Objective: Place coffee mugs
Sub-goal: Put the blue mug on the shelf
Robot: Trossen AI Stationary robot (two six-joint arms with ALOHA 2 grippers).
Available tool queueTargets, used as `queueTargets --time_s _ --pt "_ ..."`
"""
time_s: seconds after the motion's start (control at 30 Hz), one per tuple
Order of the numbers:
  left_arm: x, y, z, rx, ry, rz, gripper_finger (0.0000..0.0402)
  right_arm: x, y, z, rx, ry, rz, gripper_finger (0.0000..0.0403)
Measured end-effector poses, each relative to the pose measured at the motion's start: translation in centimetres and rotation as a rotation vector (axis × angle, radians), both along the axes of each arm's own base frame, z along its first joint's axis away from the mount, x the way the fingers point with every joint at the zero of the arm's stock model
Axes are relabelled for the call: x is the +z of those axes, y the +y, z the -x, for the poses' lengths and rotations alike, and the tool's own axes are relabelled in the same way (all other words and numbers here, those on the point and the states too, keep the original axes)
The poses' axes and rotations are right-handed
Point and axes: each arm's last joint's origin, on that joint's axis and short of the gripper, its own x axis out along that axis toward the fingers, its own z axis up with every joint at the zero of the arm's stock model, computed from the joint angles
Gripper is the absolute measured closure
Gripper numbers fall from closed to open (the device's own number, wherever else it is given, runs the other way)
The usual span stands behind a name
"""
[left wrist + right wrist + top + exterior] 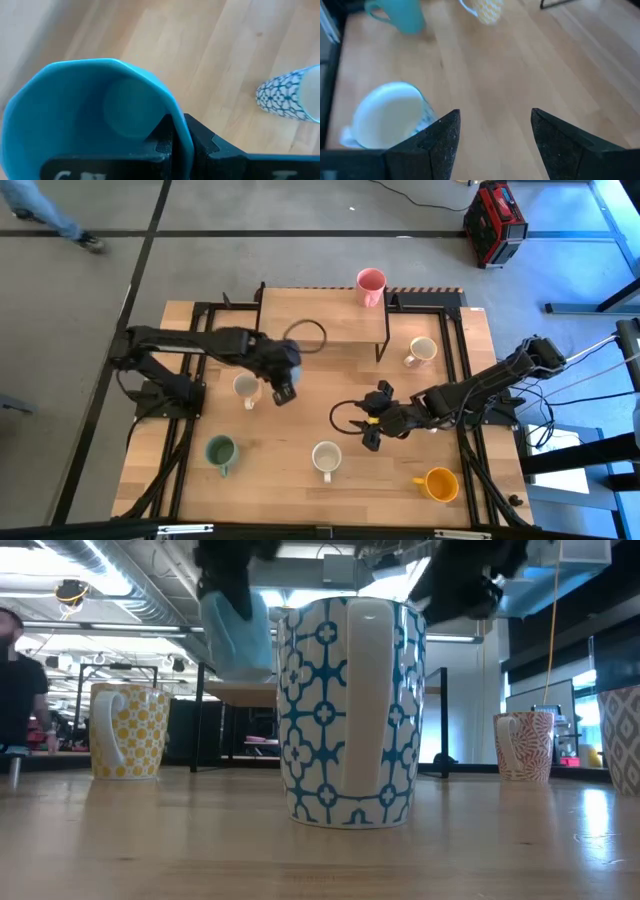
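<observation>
My left gripper (283,390) is shut on a blue mug (290,361) and holds it in the air left of the table's middle. In the low view the blue mug (238,635) hangs above the tabletop. My right gripper (370,427) hovers open right of the middle, with nothing between its fingers (492,135). Just beside it, toward the near edge, a white mug with a blue pattern (326,457) stands upright on its base. Other mugs also stand upright: cream (246,387), green (220,450), orange (438,483), cream (422,350), and pink (371,283) on a raised shelf. My left gripper pinches the blue mug's wall at the rim (186,142), one finger (165,137) inside the mug and one (207,147) outside. The fingers slant down from the table's left side. The mug is lifted clear of the table and hangs tilted below the fingers.
A low wooden shelf on black legs (325,320) stands at the far middle. Black frame rails (460,380) run along the left and right sides of the table. Bare wood (300,420) lies between the two grippers. A person (20,680) shows beyond the table in the low view.
</observation>
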Motion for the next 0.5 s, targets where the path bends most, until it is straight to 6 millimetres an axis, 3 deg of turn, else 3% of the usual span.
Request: queueTargets --time_s 0.23,0.5 --pt "-4.1 -1.0 -3.8 0.089 0.052 0.044 0.0385 -2.9 -0.4 1.0 0.030 0.066 0.062 0.0171" --pt "-8.7 -1.8 -6.6 0.205 0.117 0.038 0.0385 -4.5 -0.7 1.6 0.050 0.081 0.126 0.0171"
